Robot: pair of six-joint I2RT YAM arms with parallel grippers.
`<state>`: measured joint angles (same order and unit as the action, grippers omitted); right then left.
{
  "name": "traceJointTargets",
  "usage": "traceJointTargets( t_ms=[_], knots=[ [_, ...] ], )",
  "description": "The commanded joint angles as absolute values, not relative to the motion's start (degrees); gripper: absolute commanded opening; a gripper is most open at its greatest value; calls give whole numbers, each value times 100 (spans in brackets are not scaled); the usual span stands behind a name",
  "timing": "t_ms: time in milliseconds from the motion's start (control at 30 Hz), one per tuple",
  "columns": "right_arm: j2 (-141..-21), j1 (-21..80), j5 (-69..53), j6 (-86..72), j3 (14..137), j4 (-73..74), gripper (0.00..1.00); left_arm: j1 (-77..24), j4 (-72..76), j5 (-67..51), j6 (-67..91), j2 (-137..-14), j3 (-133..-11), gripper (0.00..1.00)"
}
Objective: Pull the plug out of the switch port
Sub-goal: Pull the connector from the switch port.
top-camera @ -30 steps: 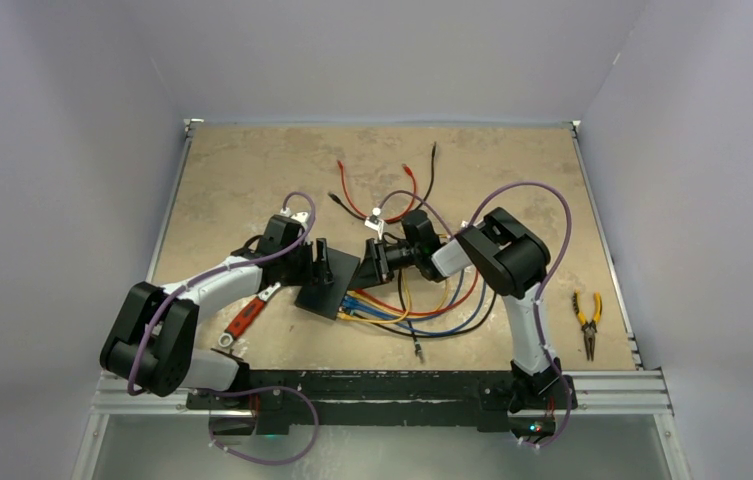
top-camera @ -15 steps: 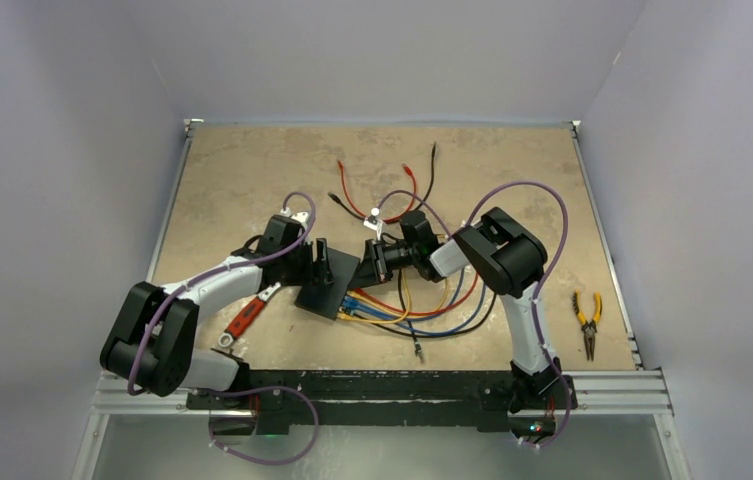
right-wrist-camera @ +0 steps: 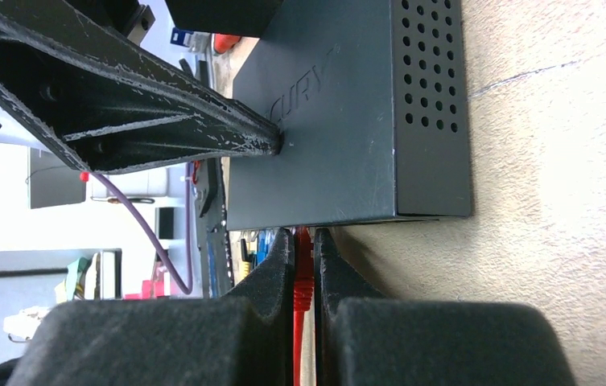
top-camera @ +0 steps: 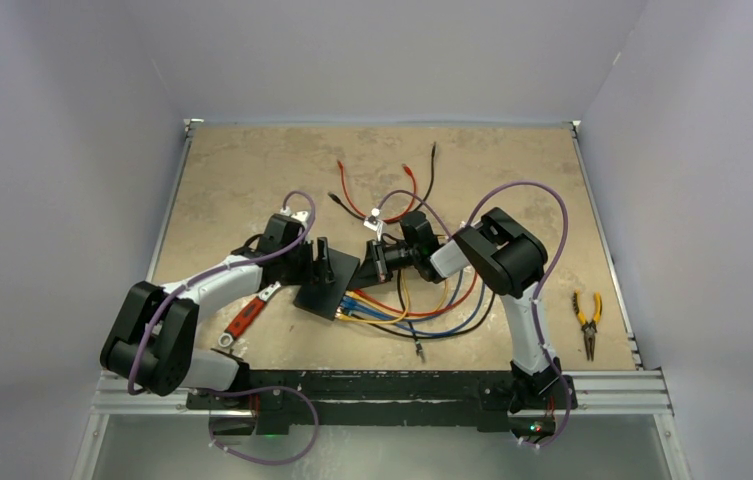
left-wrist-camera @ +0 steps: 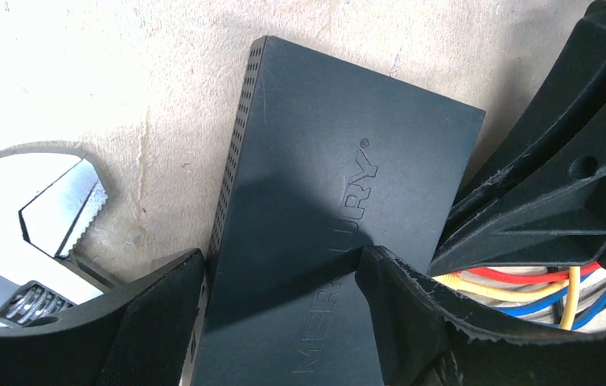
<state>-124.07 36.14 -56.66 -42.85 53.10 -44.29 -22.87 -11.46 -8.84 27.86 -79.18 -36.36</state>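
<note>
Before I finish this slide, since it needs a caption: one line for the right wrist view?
Right gripper clamped on the red plug at the port edge of the black switch.

Brand embossed on top of flat matte black rectangular switch box (left-wrist-camera: 323, 161). Left wrist cam: "MER" between left tool (left-wrist-camera: 279, 257) fingers, "URY" + ® past its tip, middle letters hidden. Right wrist cam: "CURY" beside same tool's fingertip (right-wrist-camera: 259, 141). Silver adjustable wrench (left-wrist-camera: 58, 209) stamp: unreadable.
</note>
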Motion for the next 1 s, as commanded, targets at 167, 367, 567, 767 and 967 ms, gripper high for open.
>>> traceJointTargets(
  t_ms=[167,367,567,767,967],
  knots=[
    [-12577,3765,-5273,-3916,5163,-3919,0,-2787,-1818,-702,2545,-7744,-3850,81],
    [-12610,3767,-5273,-3903,5206,-3899,0,-3520,-2230,-19,2448,-7951,-4131,86],
    [-12614,3766,-5273,-3884,5201,-3877,0,-3727,-2403,370,2324,-7943,-4278,89],
    [-12653,3766,-5266,-3876,5195,-3889,0,-3883,-2430,374,2171,-7853,-4394,92],
    [-12682,3766,-5263,-3867,5200,-3894,0,-3911,-2284,156,2060,-7688,-4334,99]
  ],
)
